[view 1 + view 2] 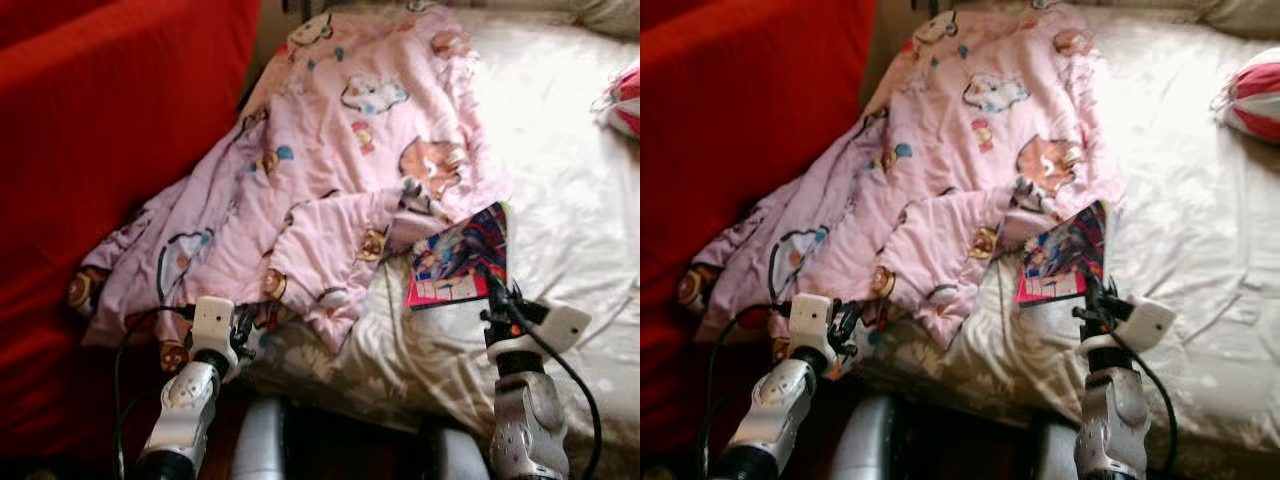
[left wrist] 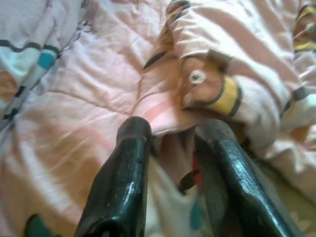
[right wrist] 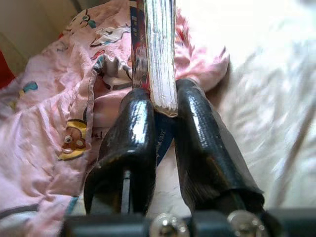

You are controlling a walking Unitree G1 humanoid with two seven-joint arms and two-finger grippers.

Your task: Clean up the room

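Right gripper point(image 3: 160, 106) fingers clamped on comic book point(image 1: 460, 255) edge, centre frame on bed point(image 1: 580, 230); cover print unreadable. Left gripper point(image 2: 173, 133) fingers parted over pink cartoon blanket point(image 1: 330, 150), lower left.

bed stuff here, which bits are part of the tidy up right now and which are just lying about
Part of the tidy up:
- book, clamped between the right gripper fingers
- pink blanket, just below the parted left gripper fingers

Lying about:
- red and white pillow at the bed's far side
- red sofa
- bed sheet
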